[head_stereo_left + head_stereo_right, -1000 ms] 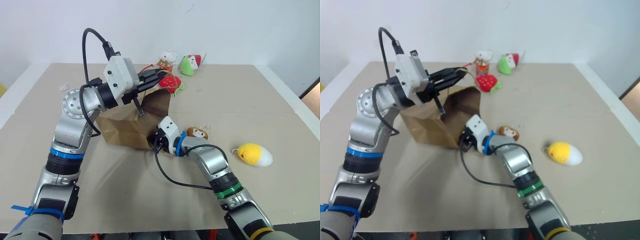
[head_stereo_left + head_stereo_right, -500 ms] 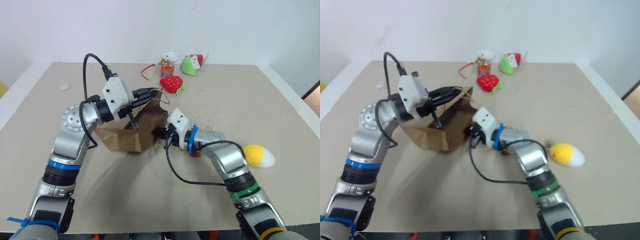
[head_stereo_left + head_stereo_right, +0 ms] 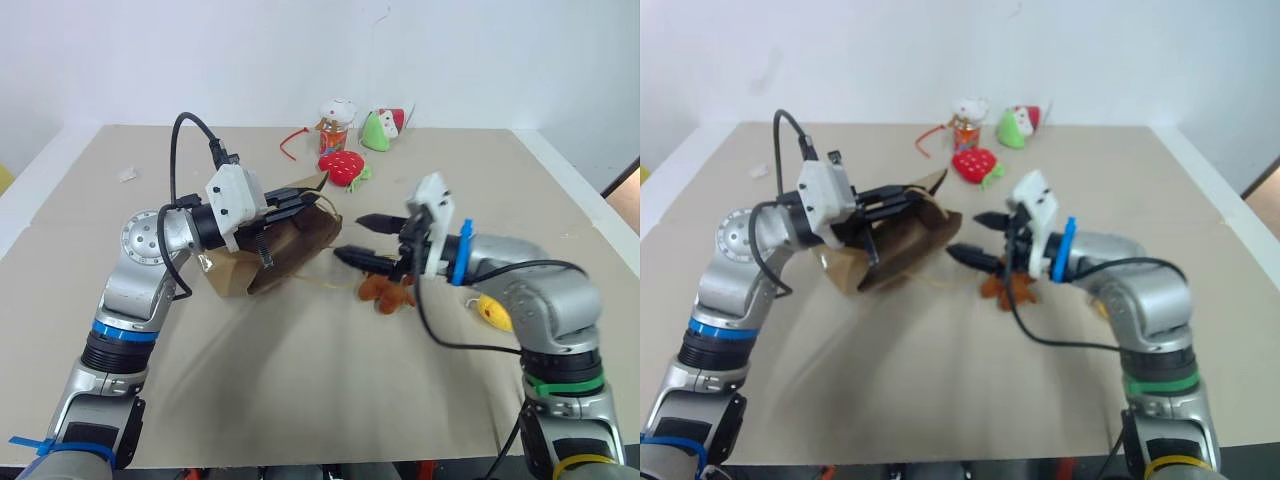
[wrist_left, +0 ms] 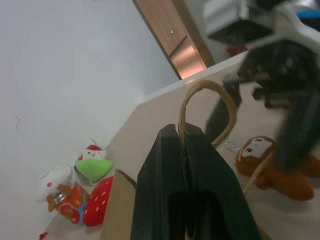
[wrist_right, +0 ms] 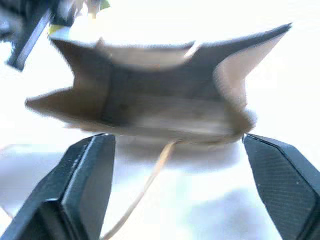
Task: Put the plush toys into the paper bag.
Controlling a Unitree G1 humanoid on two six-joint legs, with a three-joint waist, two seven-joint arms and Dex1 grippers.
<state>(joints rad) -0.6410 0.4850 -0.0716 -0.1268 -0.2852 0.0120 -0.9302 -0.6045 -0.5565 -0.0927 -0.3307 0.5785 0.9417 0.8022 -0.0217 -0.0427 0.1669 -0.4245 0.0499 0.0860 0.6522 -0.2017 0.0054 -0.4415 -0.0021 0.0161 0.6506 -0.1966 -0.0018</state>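
Here, left to right across the table (image 3: 300, 400):
Left gripper (image 3: 318, 196): clenched on one cord handle (image 4: 205, 100) of the bag, the loop standing up between the fingers in the left wrist view.
Bag (image 3: 285, 250): brown paper, lying tilted on the table under the left gripper, its mouth turned toward the right gripper; the right wrist view looks straight into the open mouth. The second cord trails out of the mouth along the table toward the monkey.
Back toys: a strawberry (image 3: 342, 167), a white and orange figure (image 3: 335, 117) and a green one (image 3: 378, 129) sit near the far edge, the strawberry close behind the bag.
Monkey (image 3: 388, 290): brown plush, lying on the table just beside the bag's mouth, below the right gripper, outside the bag.
Right gripper (image 3: 362, 240): released, fingers spread wide and holding nothing, pointing at the bag's mouth from above the monkey.
Yellow toy (image 3: 492, 311): on the table, partly hidden behind the right arm, well apart from the bag.
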